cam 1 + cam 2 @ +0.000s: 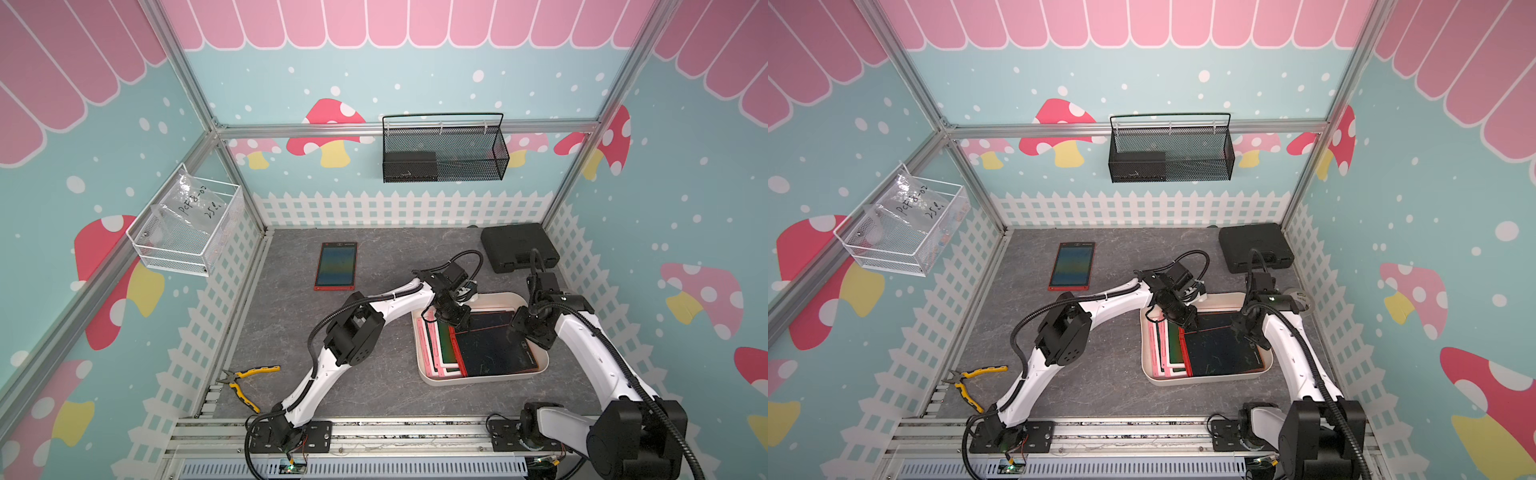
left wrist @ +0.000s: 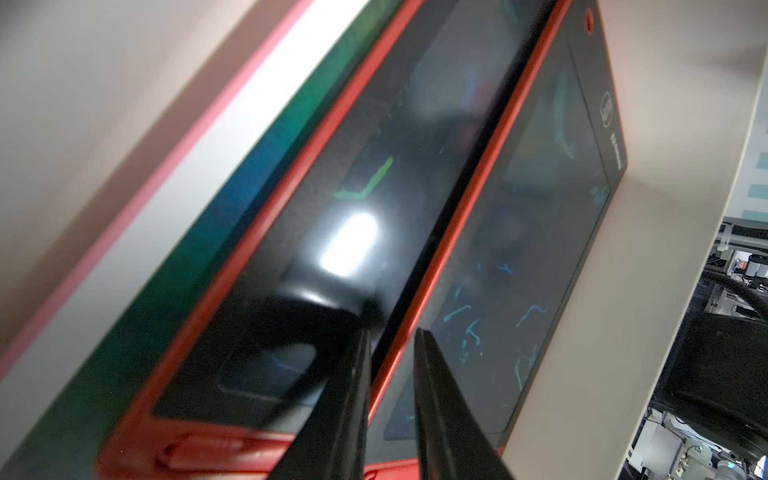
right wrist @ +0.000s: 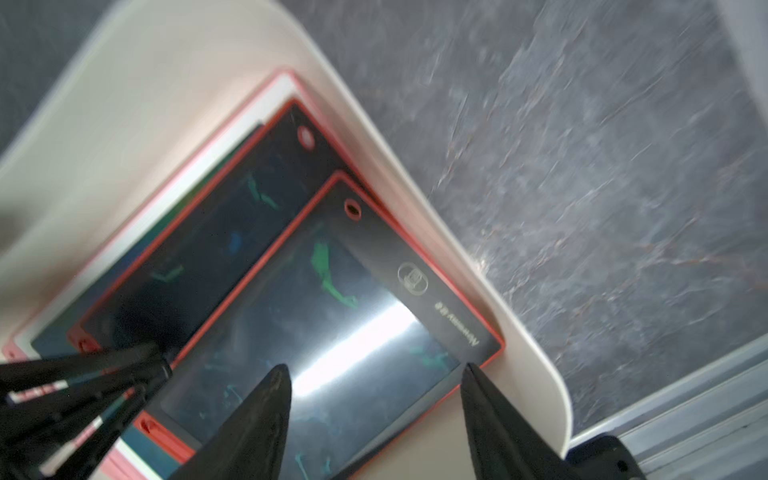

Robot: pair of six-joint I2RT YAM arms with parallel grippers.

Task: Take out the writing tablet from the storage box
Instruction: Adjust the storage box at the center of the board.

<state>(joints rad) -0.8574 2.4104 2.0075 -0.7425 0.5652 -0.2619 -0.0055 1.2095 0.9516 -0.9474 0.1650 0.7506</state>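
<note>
The cream-white storage box (image 1: 478, 380) (image 1: 1204, 381) sits at the table's right front and holds several overlapping writing tablets. The topmost writing tablet (image 1: 494, 347) (image 1: 1221, 353) (image 3: 332, 316) (image 2: 519, 257) has a red frame and a dark screen with faint scribbles. My left gripper (image 1: 455, 322) (image 1: 1183, 322) (image 2: 392, 336) is slightly open astride its red back edge, near the left corner; that edge stands slightly off the tablet below. My right gripper (image 1: 525, 328) (image 1: 1250, 332) (image 3: 374, 370) hangs open over the same tablet's right edge, with one finger above the screen and the other above the box floor.
Another red tablet (image 1: 336, 266) lies flat on the table at the back left. A black hard case (image 1: 517, 245) stands behind the box. Yellow-handled pliers (image 1: 245, 382) lie at the front left. A black mesh basket (image 1: 444, 153) and a white wire basket (image 1: 187, 232) hang on the walls.
</note>
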